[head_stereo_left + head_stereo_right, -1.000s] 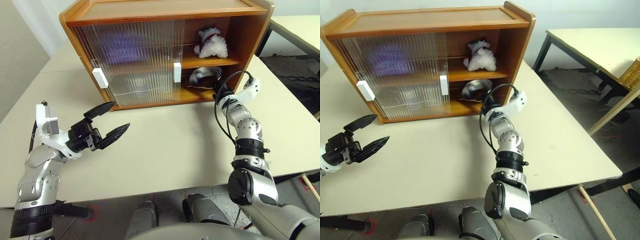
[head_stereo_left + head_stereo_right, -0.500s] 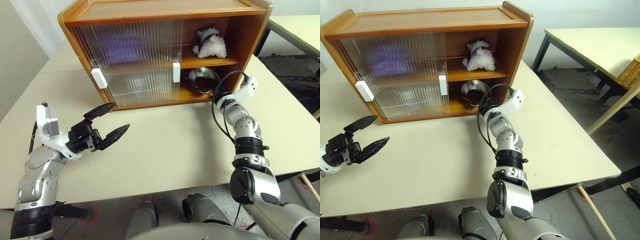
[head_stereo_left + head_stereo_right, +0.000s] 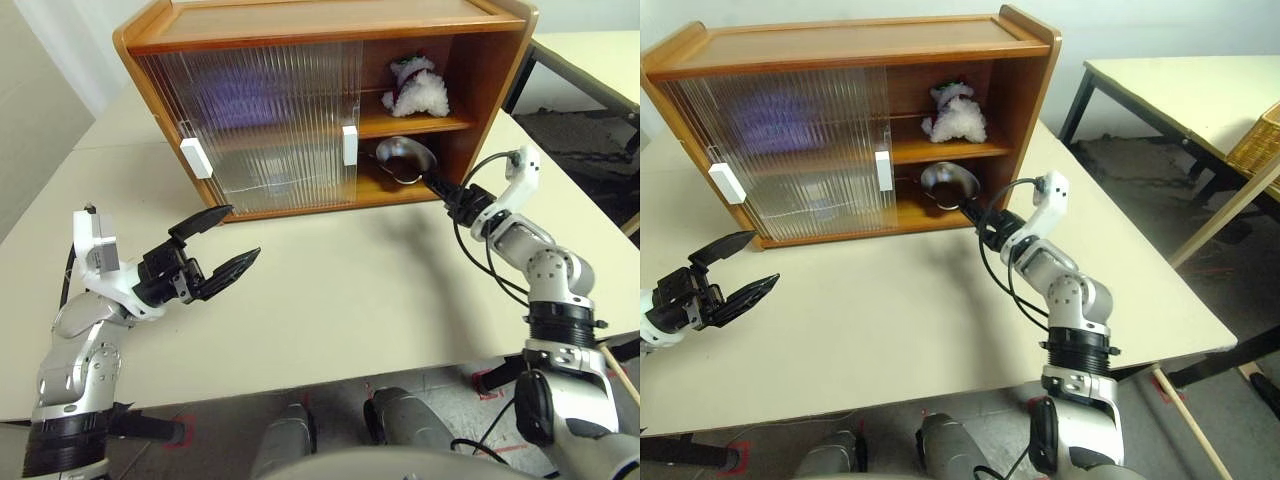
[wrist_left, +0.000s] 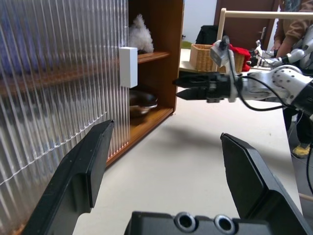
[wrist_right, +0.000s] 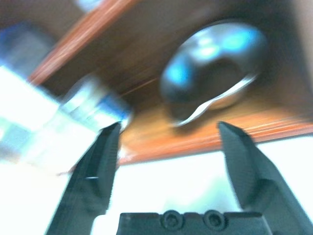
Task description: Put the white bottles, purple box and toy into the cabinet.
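Observation:
The cabinet (image 3: 300,30) stands at the back of the table with both ribbed doors slid to its left half. The toy (image 3: 418,90) sits on the upper shelf in the uncovered right half. A purple blur behind the doors on the upper shelf is the purple box (image 3: 240,95). I cannot make out the white bottles behind the ribbed doors. My right gripper (image 3: 436,184) is open and empty at the front of the lower shelf. My left gripper (image 3: 242,231) hangs open and empty over the table, well short of the cabinet.
A silvery metal bowl (image 3: 405,158) stands tilted on the lower shelf just beyond my right fingertips. White door handles (image 3: 350,145) stick out of the doors. Another table (image 3: 1180,80) and a wicker basket (image 3: 1255,150) are off to the right. A person (image 4: 293,24) stands beyond.
My right gripper has let go of the bowl, opened and drawn back from the lower shelf, with the elbow swinging out to the right. The bowl now stands more tilted. The left arm kept still.

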Controlling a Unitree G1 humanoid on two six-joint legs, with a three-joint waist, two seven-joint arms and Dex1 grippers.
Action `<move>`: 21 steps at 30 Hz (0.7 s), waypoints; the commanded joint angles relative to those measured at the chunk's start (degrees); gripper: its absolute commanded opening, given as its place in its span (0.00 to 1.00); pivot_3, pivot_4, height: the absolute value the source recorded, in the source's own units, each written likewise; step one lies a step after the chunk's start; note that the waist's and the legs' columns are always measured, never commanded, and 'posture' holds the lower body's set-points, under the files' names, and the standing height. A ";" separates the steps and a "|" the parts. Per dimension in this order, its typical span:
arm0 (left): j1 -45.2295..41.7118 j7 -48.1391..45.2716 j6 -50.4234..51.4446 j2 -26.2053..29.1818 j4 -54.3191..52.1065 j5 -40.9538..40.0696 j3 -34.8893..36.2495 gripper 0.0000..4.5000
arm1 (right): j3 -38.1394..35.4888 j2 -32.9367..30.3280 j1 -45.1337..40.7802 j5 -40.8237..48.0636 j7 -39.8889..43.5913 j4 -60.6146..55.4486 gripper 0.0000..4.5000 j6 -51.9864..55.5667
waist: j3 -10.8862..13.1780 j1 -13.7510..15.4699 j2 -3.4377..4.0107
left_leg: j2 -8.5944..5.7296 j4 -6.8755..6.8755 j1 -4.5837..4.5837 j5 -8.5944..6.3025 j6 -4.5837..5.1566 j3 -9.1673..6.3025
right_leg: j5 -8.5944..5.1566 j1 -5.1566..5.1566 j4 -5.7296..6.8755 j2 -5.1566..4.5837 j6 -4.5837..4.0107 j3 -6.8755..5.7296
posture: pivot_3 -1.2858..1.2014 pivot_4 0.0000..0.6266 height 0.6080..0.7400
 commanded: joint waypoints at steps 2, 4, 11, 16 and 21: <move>0.24 0.08 -0.28 -0.20 0.46 0.72 0.15 1.00 | 4.79 0.17 1.60 1.87 5.69 -6.73 0.44 1.75 | 0.00 -0.18 0.00 | 0.00 0.11 0.00 0.02 0.01 0.00 | -0.11 0.03 0.00 0.05 -0.19 0.02 | 0.44 0.08 1.00; 0.40 0.28 -0.35 -0.33 0.38 0.77 0.21 1.00 | 6.87 0.15 2.01 1.33 7.36 -8.35 0.27 1.41 | -0.03 -0.09 -0.05 | -0.02 0.20 -0.01 0.04 0.03 -0.04 | -0.11 0.09 0.00 0.06 -0.19 0.02 | 0.45 0.08 1.00; 0.79 0.89 -0.70 -0.83 0.28 1.03 0.26 1.00 | 12.52 5.14 -1.62 -3.37 8.41 -6.28 0.00 -4.36 | -0.07 -0.04 -0.11 | -0.02 0.36 -0.05 0.04 0.02 -0.10 | -0.07 0.08 0.00 0.04 -0.23 0.03 | 0.45 0.09 1.00; 1.05 1.38 -0.89 -0.83 0.04 1.38 0.19 1.00 | 18.17 11.44 -5.34 -9.72 7.12 -0.30 0.00 -9.64 | -0.08 0.00 -0.12 | 0.01 0.18 -0.06 0.03 0.01 -0.12 | -0.05 -0.05 0.00 0.04 -0.38 0.01 | 0.45 0.09 1.00; 1.24 1.57 -1.03 -0.94 -0.17 1.87 -0.26 1.00 | 18.97 16.04 -8.74 -14.16 6.08 6.35 0.00 -15.83 | -0.08 0.70 -0.12 | 0.04 -0.04 -0.16 0.03 0.00 -0.13 | 0.17 -0.25 0.00 0.03 -0.98 -0.03 | 0.46 0.08 1.00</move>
